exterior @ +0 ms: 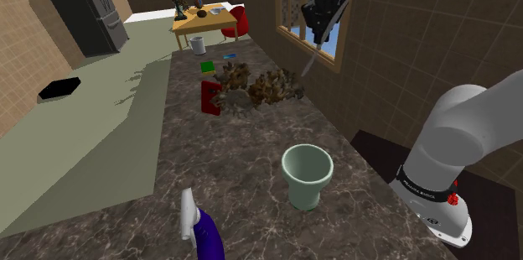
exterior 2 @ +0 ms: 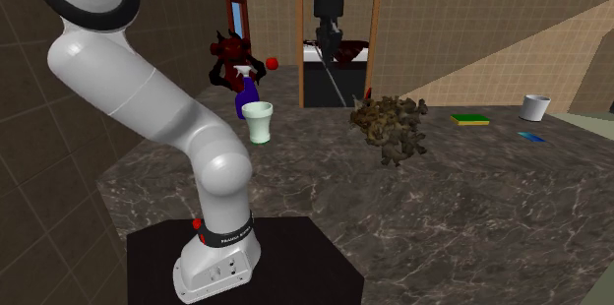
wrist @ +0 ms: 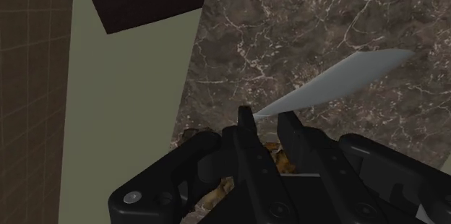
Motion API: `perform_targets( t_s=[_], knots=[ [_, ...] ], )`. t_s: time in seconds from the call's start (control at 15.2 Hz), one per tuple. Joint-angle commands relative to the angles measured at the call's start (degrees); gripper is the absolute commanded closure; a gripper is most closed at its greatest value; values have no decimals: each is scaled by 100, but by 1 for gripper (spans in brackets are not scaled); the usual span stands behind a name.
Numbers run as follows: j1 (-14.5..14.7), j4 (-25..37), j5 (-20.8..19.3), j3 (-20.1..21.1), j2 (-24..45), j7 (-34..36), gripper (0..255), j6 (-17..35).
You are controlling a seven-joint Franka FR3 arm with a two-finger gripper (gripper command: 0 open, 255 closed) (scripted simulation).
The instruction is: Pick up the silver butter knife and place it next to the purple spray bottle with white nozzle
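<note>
My gripper (exterior: 319,40) is clamped on the butter knife (exterior: 312,61), which dangles high above the counter (exterior: 251,153). In the shoulder view the purple spray bottle (exterior: 204,231) lies toward seven o'clock. I'd swing wide of the cup (exterior: 306,174), descend slowly and lay the blade flat.

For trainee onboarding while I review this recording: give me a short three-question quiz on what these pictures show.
1. True or false: the all-black two-finger gripper is shut on the silver butter knife.
2. The pale green cup stands: A upright; B on its side; C upside down.
3. In the shoulder view, where is the purple spray bottle with white nozzle relative to the cup?
Key: 1 true; 2 A; 3 to its lower left, apart from it.
</note>
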Motion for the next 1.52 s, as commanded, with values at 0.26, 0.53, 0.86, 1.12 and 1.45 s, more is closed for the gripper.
perform_targets(
  t_s=[0.26, 0.53, 0.86, 1.12, 1.45],
  knots=[
    [242, -178, 436, 609, -423, 744, 255, -184],
    [401, -172, 760, 1051, -597, 1271, 255, -293],
    [562, -27, 1170, 1636, -679, 1950, 255, -393],
    [646, 196, 1480, 2133, -637, 2510, 255, -438],
    [668, 607, 1816, 2805, -457, 3227, 255, -451]
  ],
)
